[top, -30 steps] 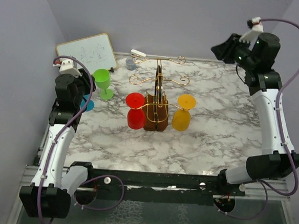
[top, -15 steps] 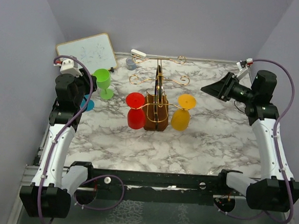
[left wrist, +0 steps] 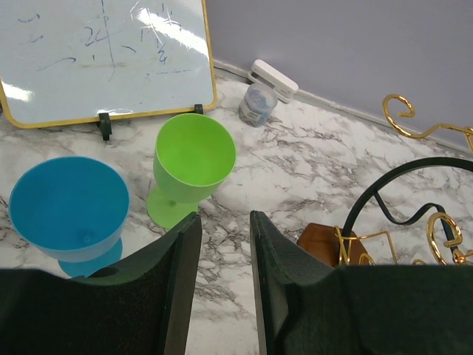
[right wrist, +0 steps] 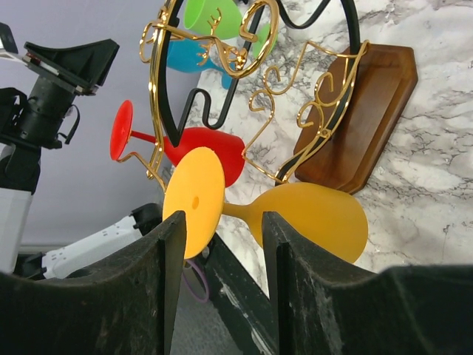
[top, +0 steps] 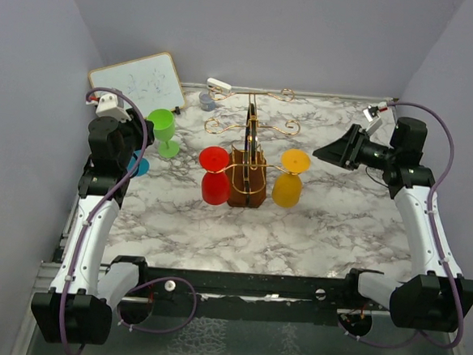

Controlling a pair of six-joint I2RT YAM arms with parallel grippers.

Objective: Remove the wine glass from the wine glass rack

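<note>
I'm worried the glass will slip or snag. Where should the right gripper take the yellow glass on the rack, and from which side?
Probably the thin stem, between foot and bowl. The yellow glass hangs upside down off the right of the rack, leaving its stem exposed. Come from the right, the wire-free side, where the right gripper waits open.

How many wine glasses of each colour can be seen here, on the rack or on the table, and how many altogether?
Red wine glass: 1
Yellow wine glass: 1
Green wine glass: 1
Blue wine glass: 1
Total: 4
</note>
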